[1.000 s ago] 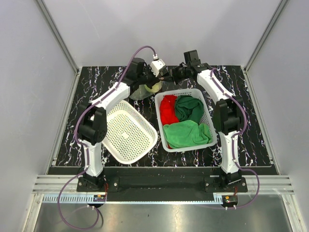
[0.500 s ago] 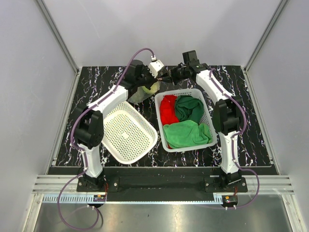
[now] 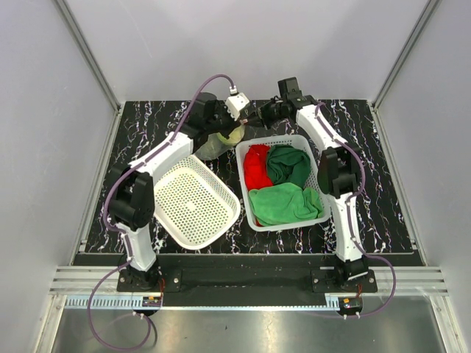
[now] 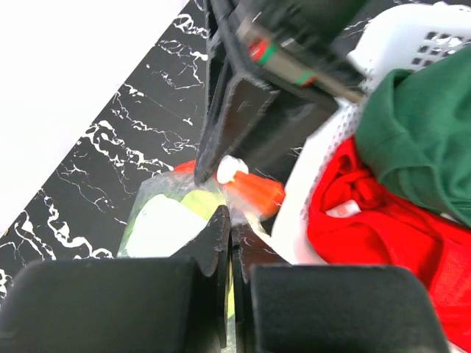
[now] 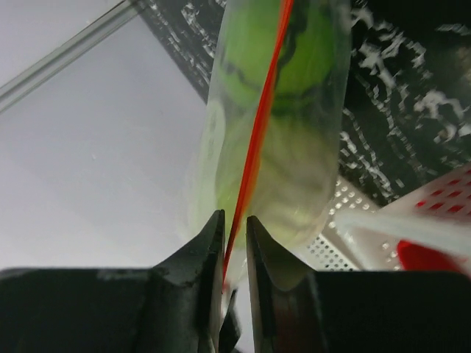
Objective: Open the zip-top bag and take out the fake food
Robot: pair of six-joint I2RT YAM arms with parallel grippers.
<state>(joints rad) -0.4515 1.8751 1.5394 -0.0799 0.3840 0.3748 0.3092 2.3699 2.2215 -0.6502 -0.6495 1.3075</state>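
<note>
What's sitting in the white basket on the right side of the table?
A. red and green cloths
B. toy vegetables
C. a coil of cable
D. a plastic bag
A: seen from above, the right-hand basket holds a red cloth, a dark green cloth and a lighter green cloth.

On the far middle of the black marbled worktop, the left gripper and right gripper meet close together just above the zip-top bag, inside which a pale yellow-green piece of fake food shows. Near left lies a tilted white perforated basket. To its right, a second basket holds a red cloth, a dark green cloth and a light green cloth.
</note>
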